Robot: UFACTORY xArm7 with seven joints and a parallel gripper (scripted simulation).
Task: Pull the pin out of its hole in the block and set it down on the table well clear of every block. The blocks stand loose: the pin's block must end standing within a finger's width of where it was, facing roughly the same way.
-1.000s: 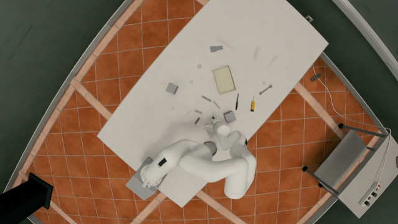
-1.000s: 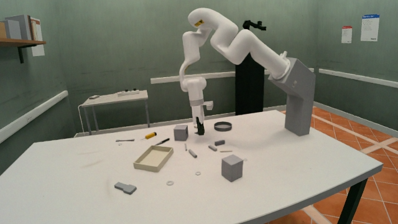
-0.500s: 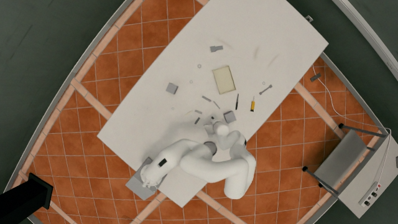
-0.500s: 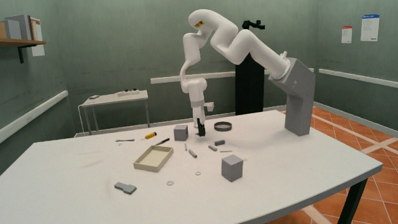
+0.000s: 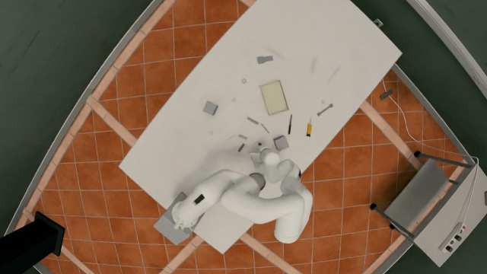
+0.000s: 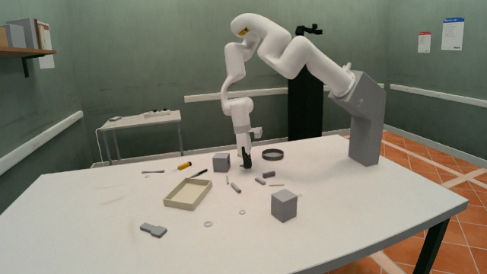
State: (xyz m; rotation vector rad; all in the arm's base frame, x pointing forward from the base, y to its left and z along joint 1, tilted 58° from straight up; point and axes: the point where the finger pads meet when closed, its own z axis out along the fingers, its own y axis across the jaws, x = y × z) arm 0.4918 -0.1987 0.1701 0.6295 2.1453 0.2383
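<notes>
My gripper (image 6: 246, 164) points straight down, its dark fingertips just above the table, a short way right of a small grey block (image 6: 221, 162). It is shut on the pin, which the fingers mostly hide. In the overhead view the wrist covers the gripper (image 5: 260, 144), and the same block (image 5: 281, 143) stands just to its right. A second, larger-looking grey block (image 6: 284, 205) stands nearer the front of the table; it also shows in the overhead view (image 5: 210, 108).
A shallow cream tray (image 6: 188, 193), a dark ring (image 6: 272, 154), a yellow-handled screwdriver (image 6: 184, 165) and a black pen (image 6: 198, 173) lie around the gripper. Several short grey rods (image 6: 236, 187) and washers lie in front of it. A flat grey piece (image 6: 153, 229) lies front left.
</notes>
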